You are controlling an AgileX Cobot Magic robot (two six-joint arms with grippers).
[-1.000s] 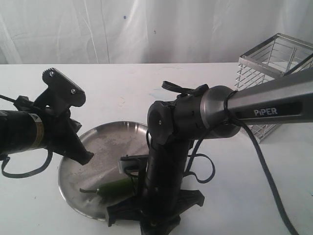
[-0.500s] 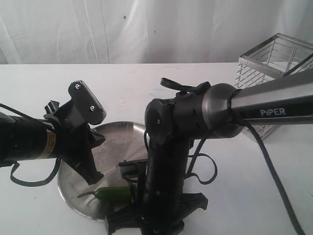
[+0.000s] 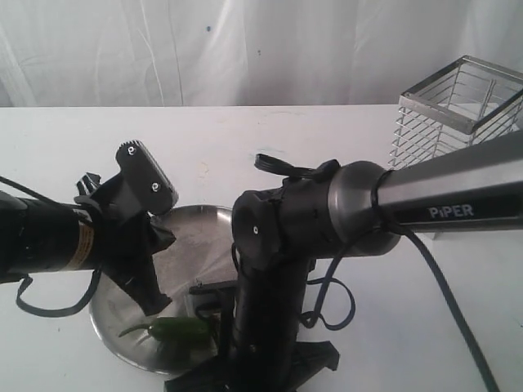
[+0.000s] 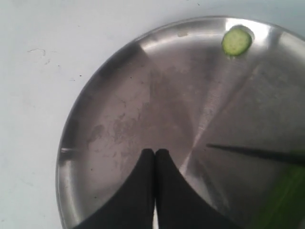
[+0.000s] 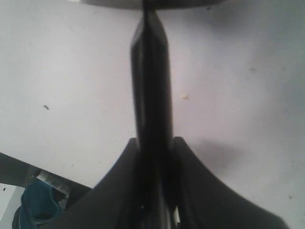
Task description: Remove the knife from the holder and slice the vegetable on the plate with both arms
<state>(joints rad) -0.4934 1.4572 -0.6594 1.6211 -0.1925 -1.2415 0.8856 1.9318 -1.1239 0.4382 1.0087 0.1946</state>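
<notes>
Item one, left jaws: pressed together tip to tip and holding nothing. In the exterior view they hang at lower left, slanting down to the right, well above the plate (image 3: 192, 237) and clear of the vegetable (image 3: 180, 329), not touching it. Purpose, as I judge it: closed tips make a narrow prod to pin the pepper so it does not roll under the blade. Item two, right jaws: clamped on the black handle of the knife (image 5: 151, 81), which runs straight out of my grip toward the plate rim. The left wrist view shows the blade as a thin dark line low over the steel, next to the green blur of the pepper. I judge that the handle is gripped along its length so that tilting my wrist drives the edge down. Item three, vegetable: a dark green chili lying near the plate's lower edge, lower centre of the exterior view, between my two arms, with its far end hidden behind the right arm (image 3: 441, 196). Item four, one cut round (image 4: 236, 41): lying flat near the plate's rim, well apart from the pepper, so slicing looks begun. Item five, holder (image 3: 458, 106): a wire basket at upper right on the white bench (image 3: 245, 139), well apart from the plate, with no knife seen in it.
</notes>
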